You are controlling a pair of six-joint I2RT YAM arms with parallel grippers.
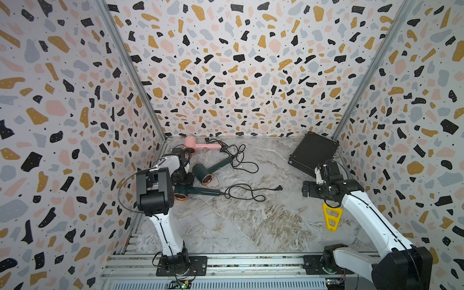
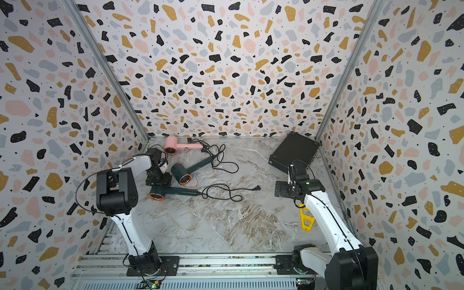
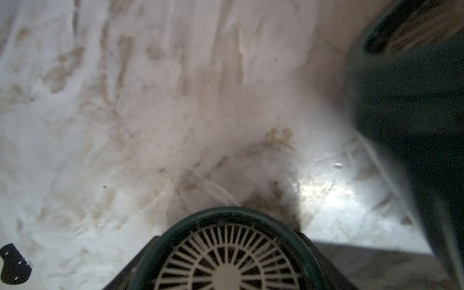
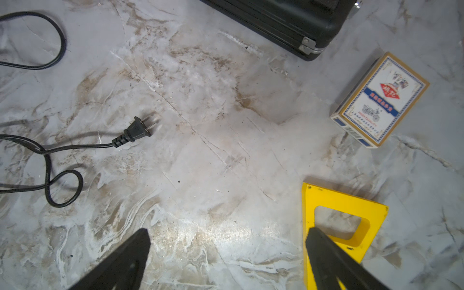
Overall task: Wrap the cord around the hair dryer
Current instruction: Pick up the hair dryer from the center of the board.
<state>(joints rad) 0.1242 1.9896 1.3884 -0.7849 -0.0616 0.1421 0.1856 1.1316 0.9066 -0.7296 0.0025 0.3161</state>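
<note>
Left wrist view: left gripper (image 3: 228, 248) angled down, jaws flanking the ribbed grille head of the nearer dark green plastic hair dryer (image 3: 227, 261), which lies at the left of the marbled table (image 4: 213, 125); can't tell if clamped. Black rubbery cord (image 4: 75, 146) lies loose and looped. Right gripper (image 4: 226, 251) hovers, spread wide, empty.

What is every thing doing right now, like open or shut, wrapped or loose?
left pincer: shut on the near green dryer's head
right pincer: open, empty
near green dryer: lying down, not wrapped
cord: loose on the table, unplugged
far green dryer: lying down, not wrapped
pink dryer: lying down, not wrapped
black case: closed
card box: closed
</note>
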